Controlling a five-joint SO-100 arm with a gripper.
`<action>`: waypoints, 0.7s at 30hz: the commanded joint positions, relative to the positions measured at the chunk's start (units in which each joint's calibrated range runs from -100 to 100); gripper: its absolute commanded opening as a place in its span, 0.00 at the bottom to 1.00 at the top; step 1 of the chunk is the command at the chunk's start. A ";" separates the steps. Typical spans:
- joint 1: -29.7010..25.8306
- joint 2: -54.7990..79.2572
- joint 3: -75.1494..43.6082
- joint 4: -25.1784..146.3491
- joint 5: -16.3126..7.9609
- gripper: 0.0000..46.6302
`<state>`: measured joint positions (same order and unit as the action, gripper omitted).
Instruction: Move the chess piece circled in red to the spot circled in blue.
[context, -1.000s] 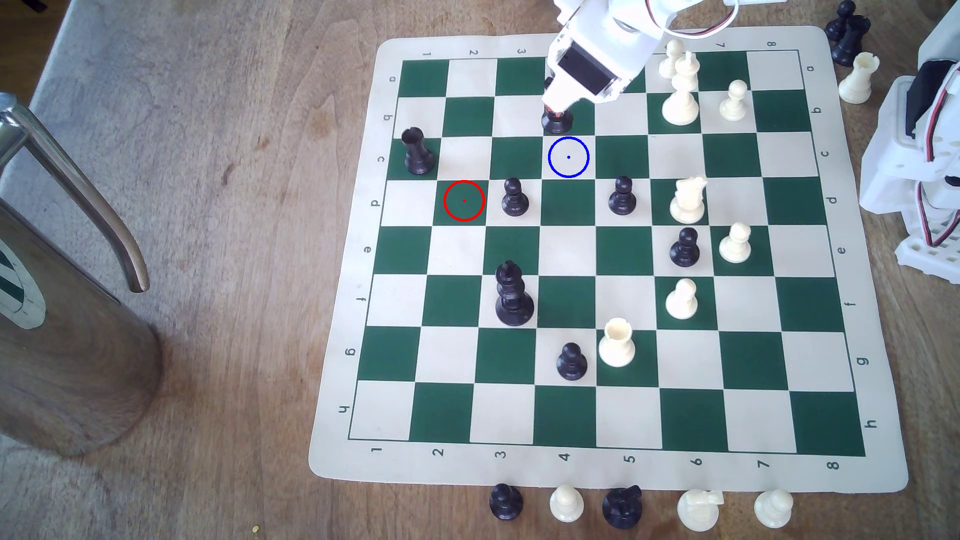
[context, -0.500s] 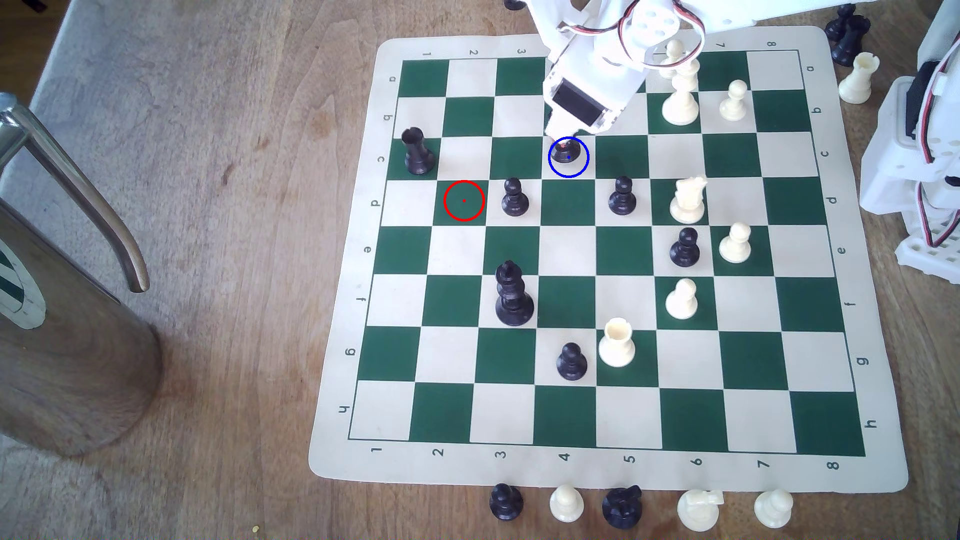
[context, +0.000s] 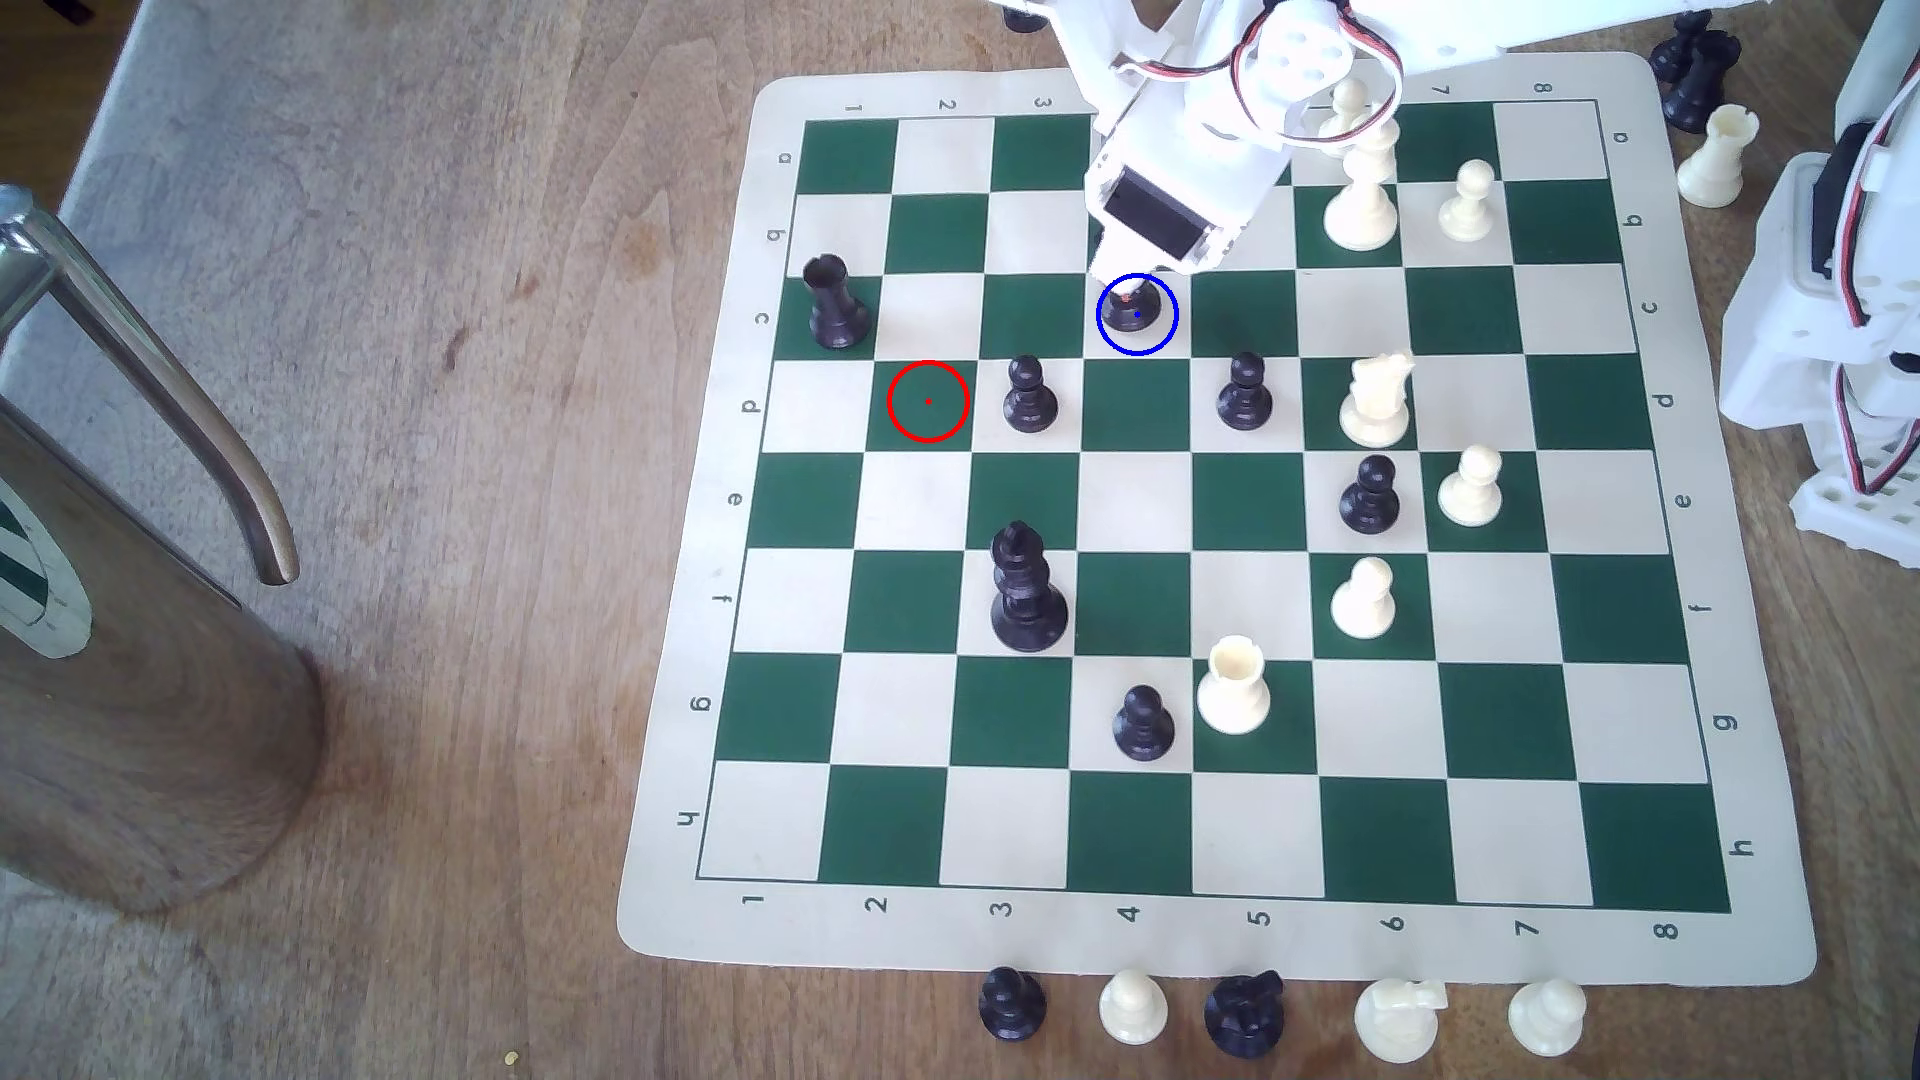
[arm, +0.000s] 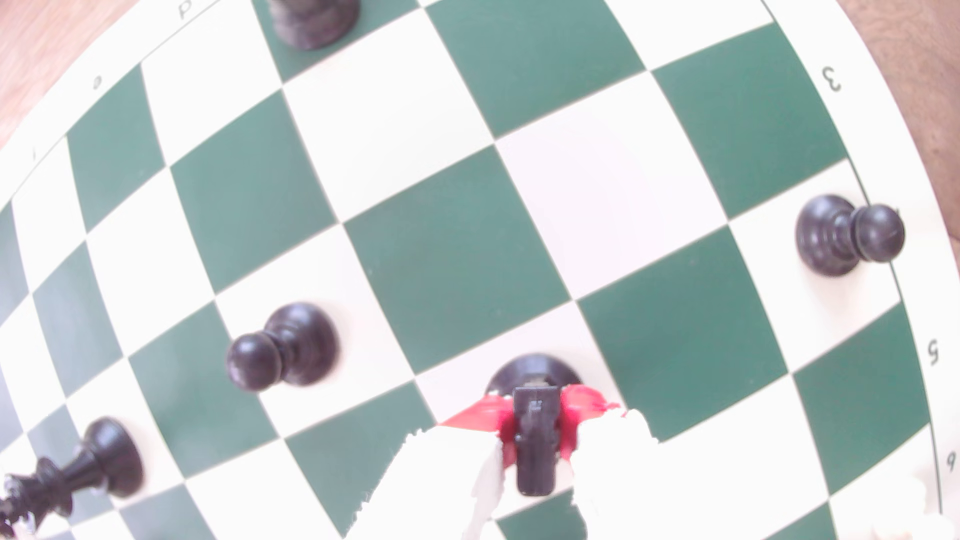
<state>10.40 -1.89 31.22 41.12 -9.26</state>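
The chess piece (context: 1129, 312), a black knight, stands with its round base inside the blue ring of the spot (context: 1163, 334), a cream square in row c. My white gripper (context: 1126, 295) comes down on it from the board's far side and hides its head. In the wrist view the gripper (arm: 536, 441) has a red pad on each side of the knight (arm: 535, 457), shut on it, with the knight's base (arm: 535, 369) on the cream square. The red ring (context: 928, 401) marks a bare green square to the exterior view's left.
Black pawns (context: 1030, 395) (context: 1245, 392) stand one row nearer than the spot, on either side. A black rook (context: 835, 303) is at the exterior view's left, a black king (context: 1028, 589) nearer. White pieces (context: 1361, 197) crowd the right. A metal jug (context: 135, 644) stands off the board.
A second ago the gripper held the knight higher up, right above the blue ring. It lowered it straight down into the blue ring and has barely moved in the last half second.
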 joint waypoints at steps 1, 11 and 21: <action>0.20 -0.75 0.14 -0.41 0.15 0.23; 0.90 -3.55 1.69 2.13 0.15 0.45; 1.76 -9.91 1.96 9.01 0.88 0.48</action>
<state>11.58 -4.65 33.94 48.29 -8.47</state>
